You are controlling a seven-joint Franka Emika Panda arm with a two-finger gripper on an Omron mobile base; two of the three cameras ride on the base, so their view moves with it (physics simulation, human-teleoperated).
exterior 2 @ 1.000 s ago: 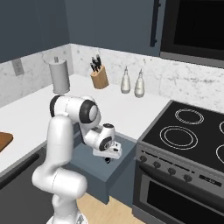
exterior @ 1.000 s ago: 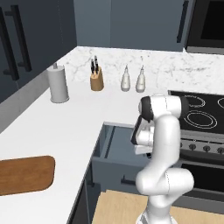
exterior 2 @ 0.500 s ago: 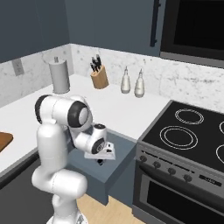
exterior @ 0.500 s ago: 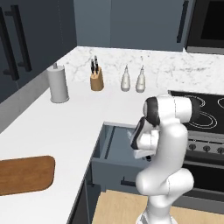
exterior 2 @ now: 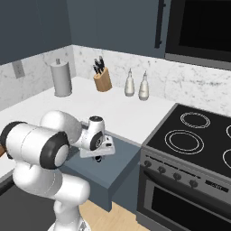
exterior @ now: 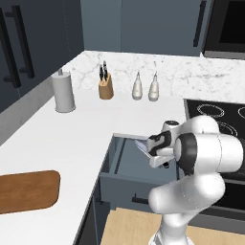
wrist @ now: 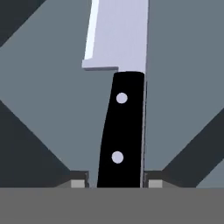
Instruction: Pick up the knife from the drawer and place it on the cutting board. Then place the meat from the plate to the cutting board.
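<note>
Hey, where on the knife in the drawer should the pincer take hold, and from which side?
Grip the knife by its black handle, coming from straight above the open drawer. The knife appears to lie flat, and the handle is narrower than the broad blade, so it fits between the fingertips that already flank it.

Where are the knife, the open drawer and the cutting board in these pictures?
knife (wrist: 121, 131): hand view, on the black handle between the two rivets.
drawer (exterior: 125, 161): left base view, on its grey inner floor.
cutting board (exterior: 26, 190): left base view, on the brown top surface.
</note>
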